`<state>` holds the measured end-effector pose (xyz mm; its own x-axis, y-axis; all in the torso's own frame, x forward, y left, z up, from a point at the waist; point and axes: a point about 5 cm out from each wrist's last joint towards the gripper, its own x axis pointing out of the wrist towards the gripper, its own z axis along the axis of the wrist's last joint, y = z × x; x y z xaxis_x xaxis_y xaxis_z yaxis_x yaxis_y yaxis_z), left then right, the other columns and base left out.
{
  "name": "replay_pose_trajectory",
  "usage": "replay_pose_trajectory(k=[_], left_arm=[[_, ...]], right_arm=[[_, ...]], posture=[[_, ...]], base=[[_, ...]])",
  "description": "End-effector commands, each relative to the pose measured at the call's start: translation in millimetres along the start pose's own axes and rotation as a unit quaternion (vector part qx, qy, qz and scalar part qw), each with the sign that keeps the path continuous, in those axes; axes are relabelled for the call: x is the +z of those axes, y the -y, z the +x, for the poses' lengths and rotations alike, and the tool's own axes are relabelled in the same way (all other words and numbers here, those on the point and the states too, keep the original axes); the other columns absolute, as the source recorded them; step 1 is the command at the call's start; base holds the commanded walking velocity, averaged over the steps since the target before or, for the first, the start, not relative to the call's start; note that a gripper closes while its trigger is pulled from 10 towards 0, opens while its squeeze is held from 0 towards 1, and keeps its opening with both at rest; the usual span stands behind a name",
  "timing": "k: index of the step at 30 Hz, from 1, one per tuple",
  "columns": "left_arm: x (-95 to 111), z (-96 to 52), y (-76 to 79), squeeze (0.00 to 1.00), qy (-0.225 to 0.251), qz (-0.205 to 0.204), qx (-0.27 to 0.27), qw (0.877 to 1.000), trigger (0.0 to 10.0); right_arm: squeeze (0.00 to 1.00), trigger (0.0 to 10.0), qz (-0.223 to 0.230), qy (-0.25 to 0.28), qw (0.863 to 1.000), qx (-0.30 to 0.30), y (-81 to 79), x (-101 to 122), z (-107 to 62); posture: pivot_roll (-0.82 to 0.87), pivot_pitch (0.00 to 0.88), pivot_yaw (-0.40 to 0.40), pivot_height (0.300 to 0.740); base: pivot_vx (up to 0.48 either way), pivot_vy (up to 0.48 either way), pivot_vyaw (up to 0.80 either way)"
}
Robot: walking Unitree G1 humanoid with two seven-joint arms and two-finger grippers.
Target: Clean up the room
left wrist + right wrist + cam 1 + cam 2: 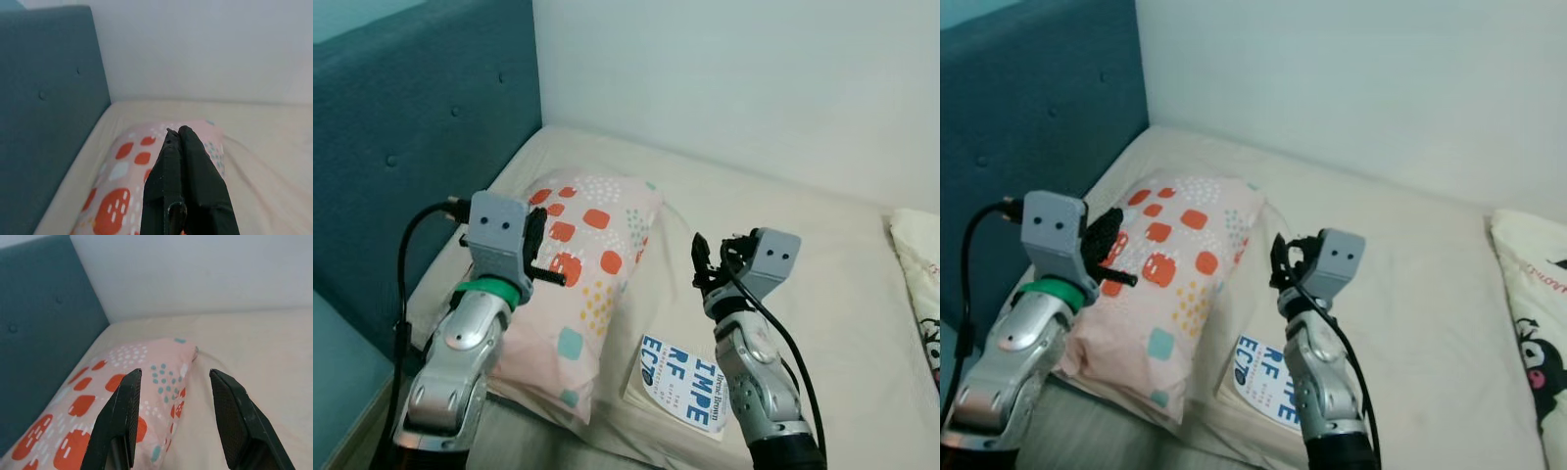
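The pink pillow with orange, teal and white patches (579, 284) lies on the cream-sheeted bed (822, 264), up against the padded teal headboard (411, 147), its long side running from the head of the bed down toward me. Just beside its lower corner lies a white book with blue lettering on the cover (685, 387), flat on the sheet and partly behind my right arm.

My left claw (536, 250) hangs above the near half of the pillow with its two black fingers (183, 186) pressed together, holding nothing; the tips do not touch the fabric. My right claw (705, 269) is raised over the sheet between the pillow and the open middle of the bed, fingers (122, 416) spread wide apart and empty, the pillow's far corner showing between them in the wrist view.

The white wall (734, 78) closes off the far side of the bed and meets the headboard in the corner. To my right the sheet runs bare and smooth as far as a second, cream pillow with a black cartoon figure (1533, 343) at the bed's right edge.
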<state>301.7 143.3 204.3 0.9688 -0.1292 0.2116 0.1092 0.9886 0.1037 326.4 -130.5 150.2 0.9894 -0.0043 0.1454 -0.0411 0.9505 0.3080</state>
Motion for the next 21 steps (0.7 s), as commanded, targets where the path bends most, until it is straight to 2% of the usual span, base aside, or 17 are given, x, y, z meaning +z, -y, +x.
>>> replay_pose_trajectory(k=[1, 7, 9, 13, 21], left_arm=[[-2.2, 3.0, 5.3, 0.0, -0.002, 0.007, -0.015, 1.0, 10.0], [-1.8, 5.2, 6.6, 0.0, -0.002, 0.0, -0.017, 1.0, 10.0], [-1.4, 5.6, 7.4, 0.0, 0.0, -0.002, -0.02, 1.0, 10.0], [0.0, 7.1, 8.8, 0.0, 0.009, -0.005, -0.024, 1.0, 10.0], [-1.2, 7.3, 9.1, 0.0, 0.01, -0.003, -0.027, 1.0, 10.0]], right_arm=[[0.0, 10.0, -0.006, -0.007, 1.0, -0.015, 8.8, -3.8, -1.8], [0.0, 10.0, -0.015, -0.004, 1.0, -0.012, 8.4, -3.7, -1.6], [0.0, 10.0, -0.016, -0.004, 1.0, -0.012, 8.6, -3.7, -1.5], [0.0, 10.0, -0.032, -0.001, 0.999, -0.009, 8.6, -3.7, -0.8], [0.0, 10.0, -0.03, -0.001, 1.0, -0.01, 8.5, -4.2, 0.0]], posture=[[0.08, 0.05, -0.009, 0.74], [0.07, 0.049, -0.009, 0.74], [0.07, 0.049, -0.009, 0.74], [0.07, 0.047, -0.011, 0.74], [0.08, 0.044, -0.01, 0.74]], base=[[0.461, 0.0, -0.8], [0.431, 0.0, -0.8], [0.0, 0.0, -0.8], [0.0, 0.0, 0.0], [0.0, 0.0, 0.0]])
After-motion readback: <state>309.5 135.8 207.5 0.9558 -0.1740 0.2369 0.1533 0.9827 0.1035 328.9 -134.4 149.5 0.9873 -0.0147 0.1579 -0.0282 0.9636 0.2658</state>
